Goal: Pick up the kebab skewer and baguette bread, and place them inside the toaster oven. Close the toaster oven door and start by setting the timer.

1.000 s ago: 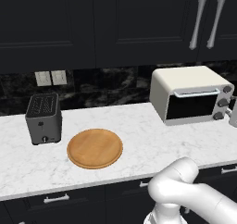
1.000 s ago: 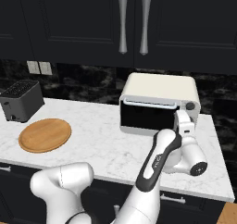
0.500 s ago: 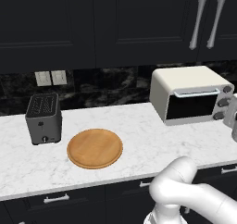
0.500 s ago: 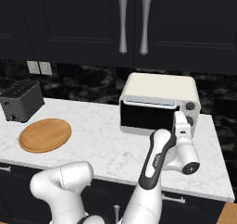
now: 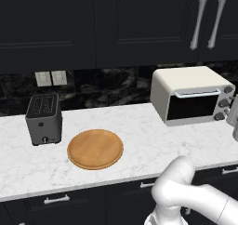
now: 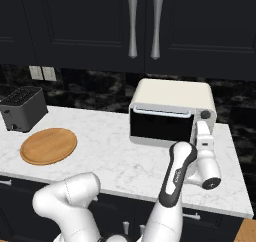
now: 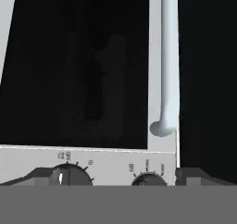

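The white arm rises from the bottom, bends at a big round elbow, then reaches forward and to the right. Its dark forearm slants up to the wrist. The hand is turned on its side, with the tool (image 6: 204, 132) pointing away from the robot. Its two dark fingertips (image 7: 32, 177) stand far apart — wide open — with nothing held between them.

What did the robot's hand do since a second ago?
The gripper moved slightly down and a little to the right, along the toaster oven's right side, where the knobs are, with its jaws open and holding nothing. It took hold of nothing and let go of nothing. The oven door stayed shut, and the wooden board and slot toaster stayed put.
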Controlling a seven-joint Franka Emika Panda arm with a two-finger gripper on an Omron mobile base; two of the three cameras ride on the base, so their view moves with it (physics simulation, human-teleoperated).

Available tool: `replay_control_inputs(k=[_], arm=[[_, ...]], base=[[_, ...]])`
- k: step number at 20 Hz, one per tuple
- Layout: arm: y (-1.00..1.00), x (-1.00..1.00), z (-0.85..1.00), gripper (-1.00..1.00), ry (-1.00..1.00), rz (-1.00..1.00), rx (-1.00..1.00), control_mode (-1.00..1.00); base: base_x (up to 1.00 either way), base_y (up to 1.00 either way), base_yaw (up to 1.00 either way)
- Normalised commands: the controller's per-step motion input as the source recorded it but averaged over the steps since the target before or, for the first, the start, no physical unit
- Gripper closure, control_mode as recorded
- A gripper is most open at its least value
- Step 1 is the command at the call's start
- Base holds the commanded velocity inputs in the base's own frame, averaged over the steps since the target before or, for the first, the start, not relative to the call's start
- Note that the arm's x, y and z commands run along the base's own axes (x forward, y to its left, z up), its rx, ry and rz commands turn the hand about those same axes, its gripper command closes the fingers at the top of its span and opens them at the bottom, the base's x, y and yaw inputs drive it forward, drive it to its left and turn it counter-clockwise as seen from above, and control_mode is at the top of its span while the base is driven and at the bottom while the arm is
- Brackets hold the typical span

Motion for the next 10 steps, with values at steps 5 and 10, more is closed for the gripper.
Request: replay_control_inputs(k=[5,10], arm=[[-0.08,0.22,-0.18,-1.0,0.0,-0.01,-0.01,-1.0],[0.0,0.26,-0.19,-1.0,0.0,0.0,-0.02,-1.0]], base=[[0.0,0.0,0.0],[0.0,0.0,0.0]])
